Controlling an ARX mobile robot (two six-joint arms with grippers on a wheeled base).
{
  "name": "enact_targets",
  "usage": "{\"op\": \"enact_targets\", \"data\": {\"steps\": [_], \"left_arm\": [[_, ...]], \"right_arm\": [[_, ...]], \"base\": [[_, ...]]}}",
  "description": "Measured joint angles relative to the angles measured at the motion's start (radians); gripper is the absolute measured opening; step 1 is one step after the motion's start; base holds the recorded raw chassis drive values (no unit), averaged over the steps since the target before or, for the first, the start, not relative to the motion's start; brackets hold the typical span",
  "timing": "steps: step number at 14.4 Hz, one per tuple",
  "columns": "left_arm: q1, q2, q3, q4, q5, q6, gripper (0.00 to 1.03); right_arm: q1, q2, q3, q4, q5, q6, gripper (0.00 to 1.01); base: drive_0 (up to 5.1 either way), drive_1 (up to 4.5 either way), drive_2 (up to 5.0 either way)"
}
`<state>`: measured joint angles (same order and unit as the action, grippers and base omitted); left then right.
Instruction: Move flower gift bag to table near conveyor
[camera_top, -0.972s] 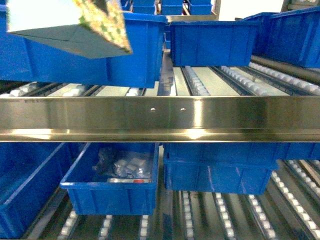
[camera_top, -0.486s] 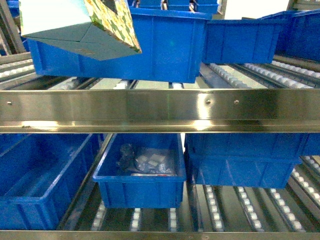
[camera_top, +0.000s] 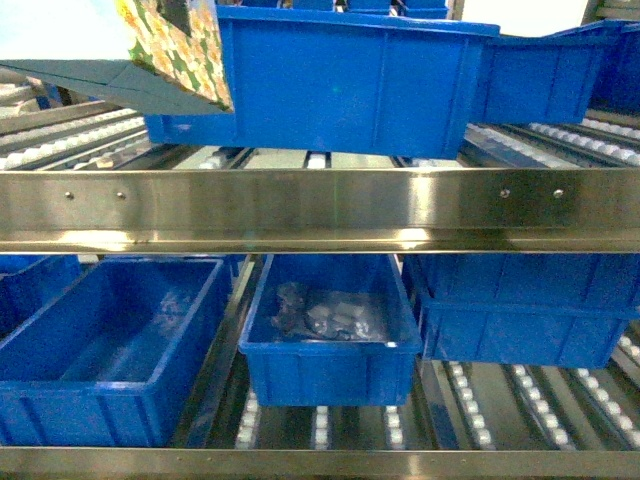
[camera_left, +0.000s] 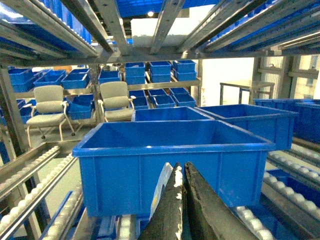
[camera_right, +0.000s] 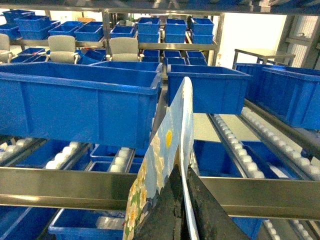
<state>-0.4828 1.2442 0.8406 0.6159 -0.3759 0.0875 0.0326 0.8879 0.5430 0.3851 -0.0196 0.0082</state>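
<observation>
Three views. In the head view, the flower gift bag (camera_top: 150, 50) hangs in the upper left of the frame, its daisy-printed face turned right and its plain folded bottom facing the camera. A dark gripper finger shows at the top edge of this view. Behind the bag a large blue bin (camera_top: 340, 80) sits on the upper tier of the conveyor (camera_top: 320, 208), whose shiny steel rail crosses the middle of the frame. Below the rail, in the lower centre, a smaller blue bin (camera_top: 330, 340) holds clear-wrapped items too blurred to name, and an open blue bin (camera_top: 105, 350) sits at lower left. White rollers (camera_top: 60, 140) slope along both tiers.

In the left wrist view, the left gripper (camera_left: 181, 200) rises from the bottom centre, its two dark fingers pressed together with a thin pale edge of the bag (camera_left: 162, 187) beside them at the left; it seems to pinch the paper, though the contact is hard to make out. A blue bin (camera_left: 175, 160) fills the middle, and two pale chairs (camera_left: 82, 107) stand at centre left.

In the right wrist view, the right gripper (camera_right: 177, 210) sits at bottom centre, fingers closed on the bag's upper edge (camera_right: 170, 145), daisy print showing at its left. Blue bins (camera_right: 80, 105) and the steel rail (camera_right: 65, 187) lie behind.
</observation>
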Motion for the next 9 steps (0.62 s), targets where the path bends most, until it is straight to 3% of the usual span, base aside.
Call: {"op": "enact_targets", "data": {"steps": [9], "left_arm": [[0.000, 0.000, 0.000, 0.000, 0.001, 0.000, 0.02]], "right_arm": [[0.000, 0.000, 0.000, 0.003, 0.000, 0.000, 0.02]], "base": [[-4.9, 2.14, 2.8]]}}
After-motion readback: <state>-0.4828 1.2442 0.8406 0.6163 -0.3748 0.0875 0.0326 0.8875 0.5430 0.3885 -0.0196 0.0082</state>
